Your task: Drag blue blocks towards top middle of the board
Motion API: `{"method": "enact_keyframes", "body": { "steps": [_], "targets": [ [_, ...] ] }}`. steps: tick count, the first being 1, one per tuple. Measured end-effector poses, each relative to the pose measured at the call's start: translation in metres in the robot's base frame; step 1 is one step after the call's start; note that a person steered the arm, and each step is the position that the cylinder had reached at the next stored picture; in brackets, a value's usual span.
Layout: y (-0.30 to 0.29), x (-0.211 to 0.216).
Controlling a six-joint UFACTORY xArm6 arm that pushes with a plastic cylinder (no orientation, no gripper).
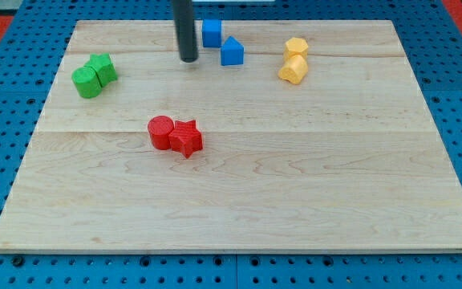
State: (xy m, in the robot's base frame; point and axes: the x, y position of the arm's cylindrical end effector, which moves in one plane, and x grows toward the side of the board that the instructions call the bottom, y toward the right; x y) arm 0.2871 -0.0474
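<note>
Two blue blocks lie near the view's top middle of the wooden board (239, 201): a blue cube (212, 33) and, just right and below it, a blue house-shaped block (232, 51). They are close together, nearly touching. My tip (188, 59) is the lower end of the dark rod coming down from the view's top. It stands just left of the blue cube and a little lower, with a small gap between them.
Two green blocks (94, 75) sit together at the view's upper left. Two yellow blocks (294, 60) sit stacked in line at the upper right. A red cylinder (161, 132) and a red star (187, 138) touch near the middle left.
</note>
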Motion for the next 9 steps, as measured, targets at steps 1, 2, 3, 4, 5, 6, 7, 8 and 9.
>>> {"method": "enact_keyframes", "body": {
  "steps": [1, 2, 3, 4, 5, 6, 7, 8, 9],
  "targets": [
    [0.022, 0.017],
    [0.070, 0.025],
    [0.070, 0.016],
    [0.050, 0.004],
    [0.049, 0.007],
    [0.049, -0.019],
    [0.057, -0.027],
    [0.078, -0.027],
    [0.079, -0.027]
  ]
}}
